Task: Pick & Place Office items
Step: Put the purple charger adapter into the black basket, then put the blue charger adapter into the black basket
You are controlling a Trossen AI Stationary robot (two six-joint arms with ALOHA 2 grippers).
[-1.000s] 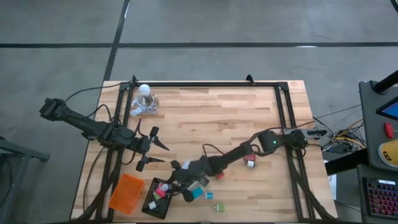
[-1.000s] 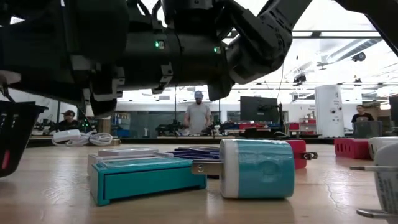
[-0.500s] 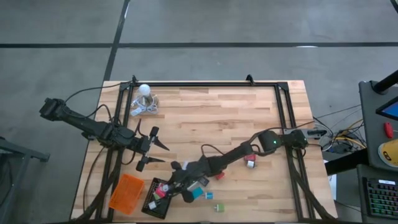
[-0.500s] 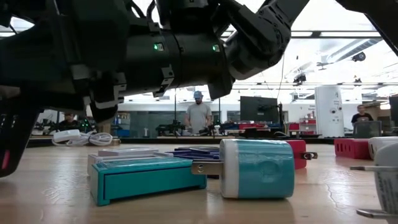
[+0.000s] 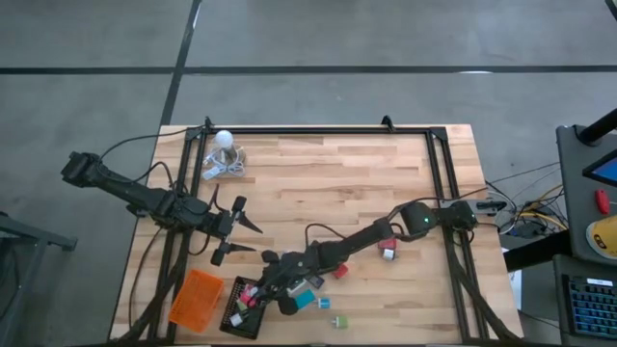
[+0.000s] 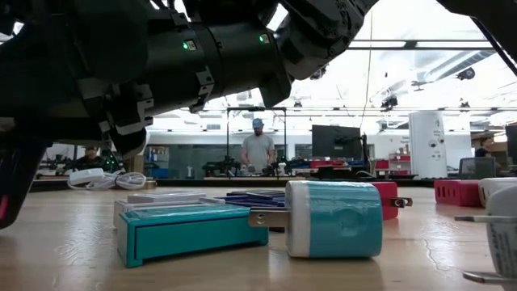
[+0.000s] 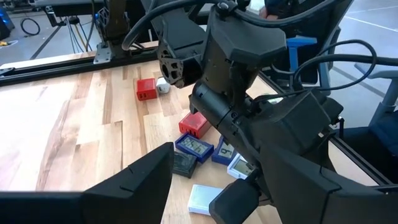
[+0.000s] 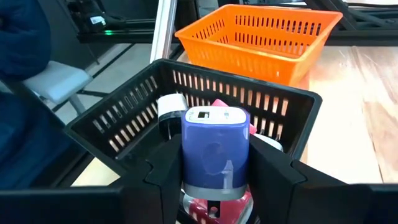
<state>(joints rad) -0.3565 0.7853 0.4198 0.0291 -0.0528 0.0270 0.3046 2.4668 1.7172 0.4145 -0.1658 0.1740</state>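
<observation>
My right gripper [image 8: 214, 163] is shut on a purple-blue blocky plug piece [image 8: 214, 146], just above the black tray [image 8: 124, 118]. In the high view it reaches low across the near side of the table over that tray [image 5: 239, 316]. White and pink pieces [image 8: 171, 109] lie inside the tray. More small pieces lie on the wood: a teal box [image 6: 190, 226], a teal and white plug [image 6: 331, 218], and red and blue blocks [image 7: 196, 124]. My left gripper [image 5: 256, 239] hangs open left of centre and holds nothing. My right gripper pinches the purple-blue piece between its two fingers [image 8: 165, 168], one on each flat side [image 8: 188, 158]. It comes slanting down from the table's right. The piece stands upright and lifted clear above the black tray's inside.
An orange tray [image 5: 196, 297] sits just left of the black one, near the table's near left corner. A white bulb with a coiled cord [image 5: 224, 140] lies at the far left. Black rails frame the table. People stand in the room beyond.
My right gripper, shut on the purple-blue piece, has moved a little toward the table's left, farther over the black tray. The pieces on the wood lie as they did.
</observation>
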